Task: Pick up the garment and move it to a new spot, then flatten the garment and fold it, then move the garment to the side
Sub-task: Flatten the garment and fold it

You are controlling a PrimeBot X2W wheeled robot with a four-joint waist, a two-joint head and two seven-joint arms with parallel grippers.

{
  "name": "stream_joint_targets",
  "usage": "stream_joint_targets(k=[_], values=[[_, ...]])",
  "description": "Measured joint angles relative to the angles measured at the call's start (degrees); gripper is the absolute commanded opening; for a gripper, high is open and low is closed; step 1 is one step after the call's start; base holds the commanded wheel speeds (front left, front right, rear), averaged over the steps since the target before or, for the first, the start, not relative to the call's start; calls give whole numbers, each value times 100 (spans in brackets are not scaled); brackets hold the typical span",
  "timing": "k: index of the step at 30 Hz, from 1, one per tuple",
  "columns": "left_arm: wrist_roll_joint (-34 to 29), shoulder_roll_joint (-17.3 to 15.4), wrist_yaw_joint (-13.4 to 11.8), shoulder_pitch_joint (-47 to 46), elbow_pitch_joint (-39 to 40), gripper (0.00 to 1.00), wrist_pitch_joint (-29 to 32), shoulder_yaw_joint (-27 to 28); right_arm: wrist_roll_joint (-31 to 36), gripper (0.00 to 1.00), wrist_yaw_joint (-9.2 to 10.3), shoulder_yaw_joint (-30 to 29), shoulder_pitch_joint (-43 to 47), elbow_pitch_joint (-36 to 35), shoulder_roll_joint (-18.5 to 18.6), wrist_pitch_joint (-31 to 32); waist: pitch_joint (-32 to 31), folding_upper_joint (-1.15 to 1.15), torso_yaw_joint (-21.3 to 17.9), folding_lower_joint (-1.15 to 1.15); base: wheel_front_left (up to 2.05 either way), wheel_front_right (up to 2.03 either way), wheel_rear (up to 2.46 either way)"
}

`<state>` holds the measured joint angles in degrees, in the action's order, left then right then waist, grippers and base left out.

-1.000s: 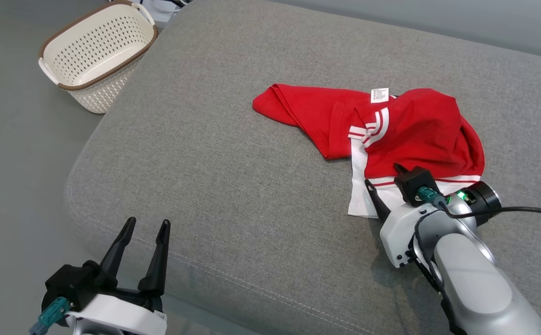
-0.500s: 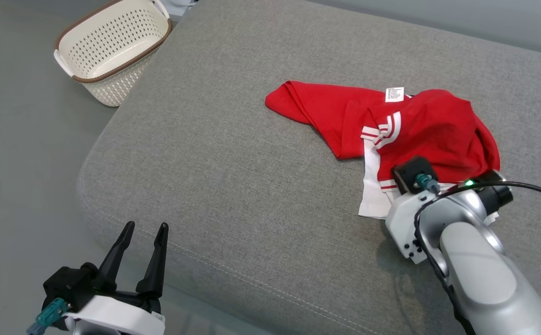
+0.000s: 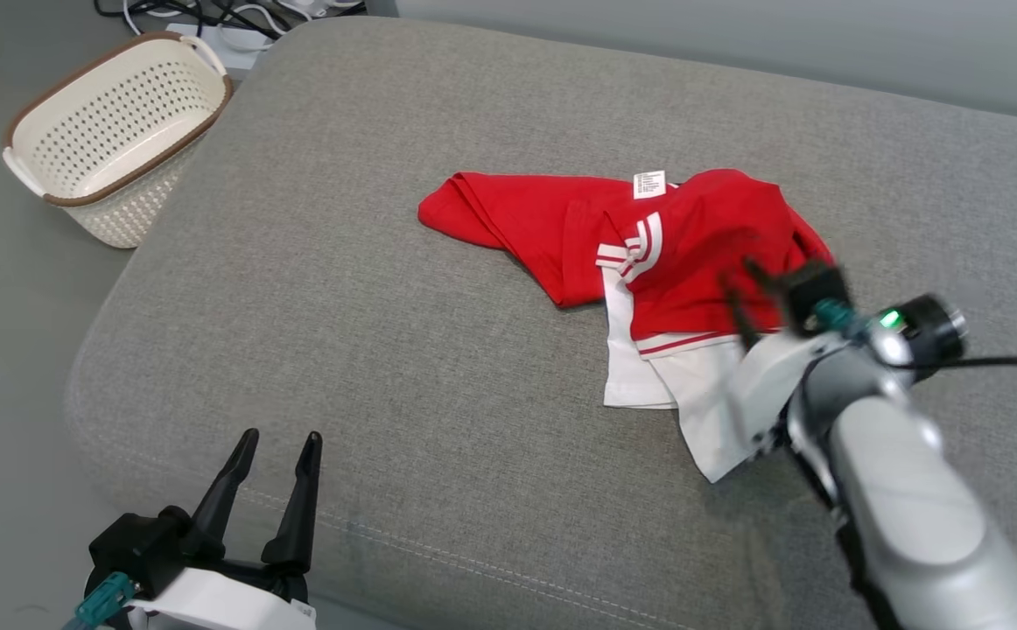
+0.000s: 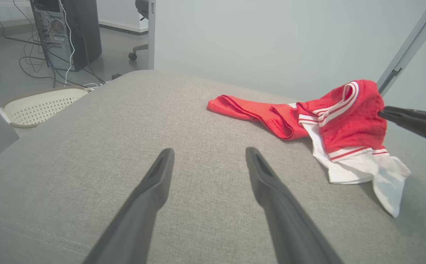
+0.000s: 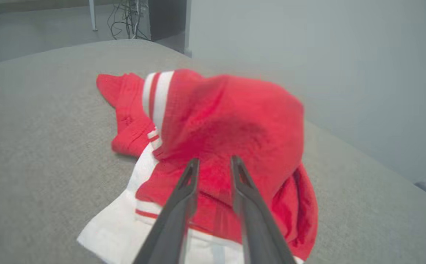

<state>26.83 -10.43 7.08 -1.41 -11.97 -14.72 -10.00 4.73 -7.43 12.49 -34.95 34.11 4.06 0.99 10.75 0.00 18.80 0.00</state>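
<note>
The garment (image 3: 683, 254) is a crumpled red shirt with white stripes and a white hem, lying right of centre on the grey cushion (image 3: 368, 332). My right gripper (image 3: 740, 276) is at its right side, slightly open and holding no cloth. In the right wrist view the two fingers of that gripper (image 5: 215, 160) stand close together with the garment (image 5: 227, 117) beyond them. The left wrist view shows the garment's (image 4: 345, 117) right part raised off the cushion. My left gripper (image 3: 281, 435) hovers open over the cushion's near left edge, holding nothing (image 4: 209, 150).
A cream perforated basket (image 3: 115, 219) with a brown rim stands on the floor off the cushion's far left corner. Cables (image 3: 211, 13) lie behind it, and a computer tower (image 4: 66, 33) stands further back. A wall runs behind the cushion.
My right gripper has risen at the garment's right side, and the white hem now trails lower. The head camera has shifted. The left gripper has stayed put.
</note>
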Motion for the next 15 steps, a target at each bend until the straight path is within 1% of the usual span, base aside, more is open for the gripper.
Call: stream_joint_targets(k=[4,5,7,10,15], values=[[2,0,1,-2,11,100,0,-126,-471,100,-7,950,388,198,-34,134,63,0,-35,0,0,0,0],[4,-2,1,-3,11,100,0,-152,-466,100,-7,1040,402,235,-47,166,80,0,-18,0,0,0,0],[21,-16,1,-3,-3,100,0,-201,-394,100,-5,1082,374,296,-46,258,112,0,34,0,0,0,0],[68,-56,1,-6,-83,100,0,-234,-90,100,-5,1072,249,456,-30,495,167,0,148,0,0,0,0],[163,-105,1,-40,-220,100,0,-247,617,100,-5,1067,-6,621,-18,1062,271,0,386,0,0,0,0]])
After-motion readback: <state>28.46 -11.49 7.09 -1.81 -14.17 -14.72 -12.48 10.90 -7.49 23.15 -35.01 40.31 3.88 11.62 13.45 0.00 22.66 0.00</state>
